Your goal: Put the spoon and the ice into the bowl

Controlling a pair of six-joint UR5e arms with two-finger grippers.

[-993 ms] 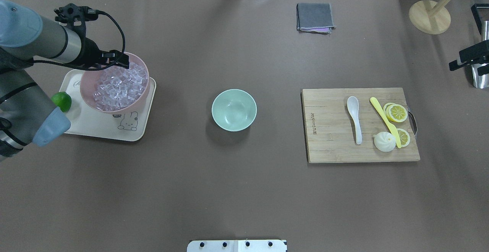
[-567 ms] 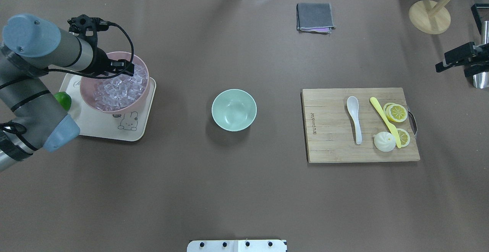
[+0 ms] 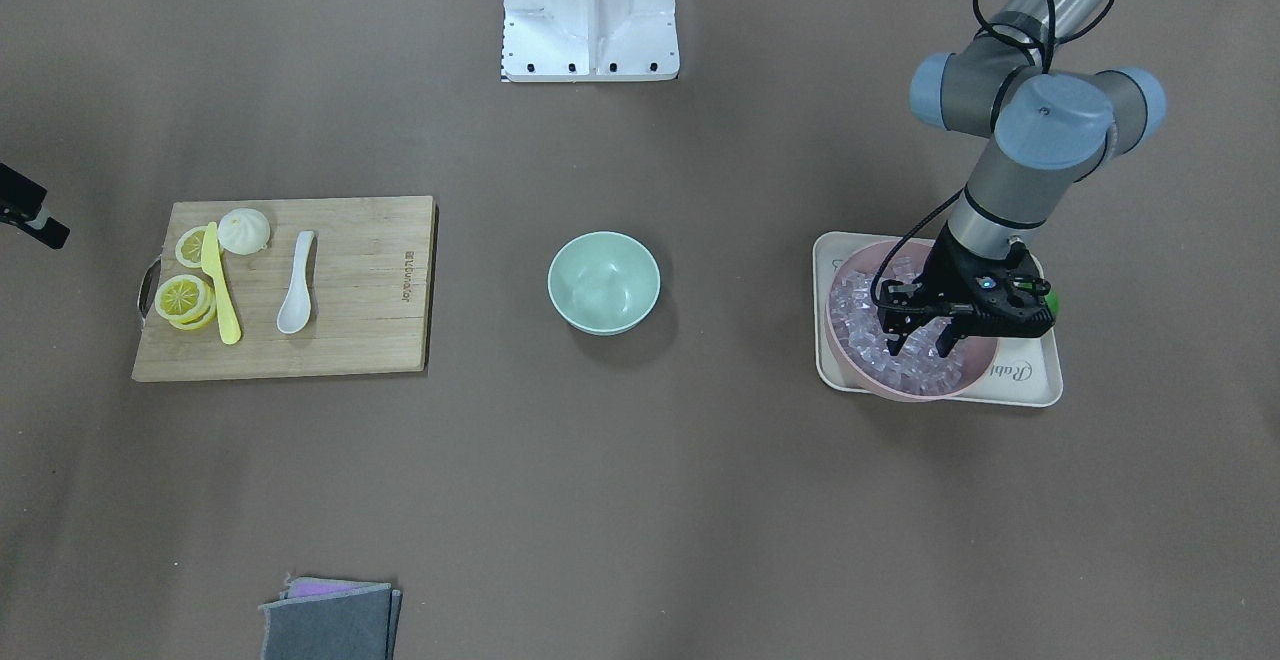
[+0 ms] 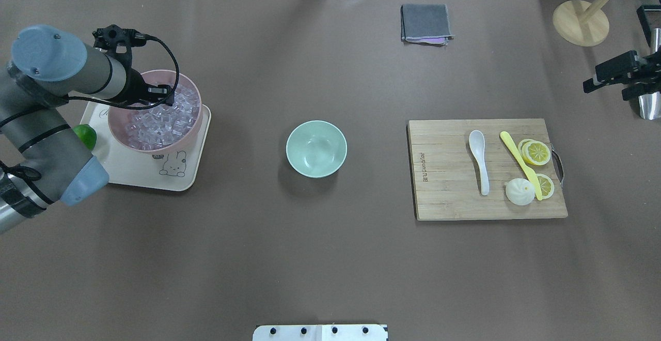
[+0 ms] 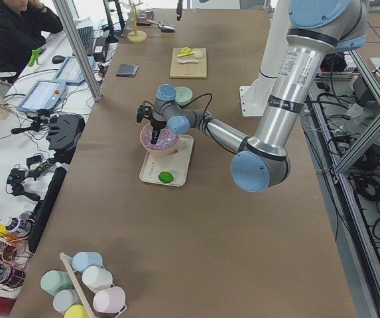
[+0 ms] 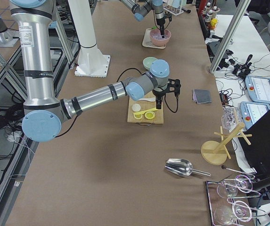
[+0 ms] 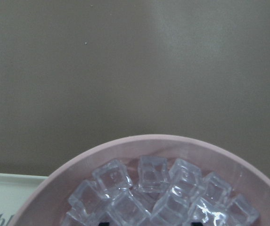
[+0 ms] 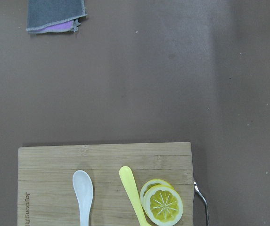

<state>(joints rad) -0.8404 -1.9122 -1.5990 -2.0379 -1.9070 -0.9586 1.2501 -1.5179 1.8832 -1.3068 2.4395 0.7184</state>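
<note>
ice [image 4: 165, 116]: heaped in pink bowl [image 4: 155, 150]; light, hard, likely slick; pinch 1 cube across flat faces.
left gripper [image 3: 918, 343]: jaws spread, tips among cubes.
spoon [image 4: 478, 157]: on cutting board [image 4: 444, 186]; rigid, probably brittle; take handle.
right gripper [image 4: 608, 88]: spread wide.
bowl [image 4: 316, 149]: mid-table, empty.

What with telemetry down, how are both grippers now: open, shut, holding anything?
Left gripper: open above the ice in the pink bowl.
Right gripper: open, holding nothing.
</note>
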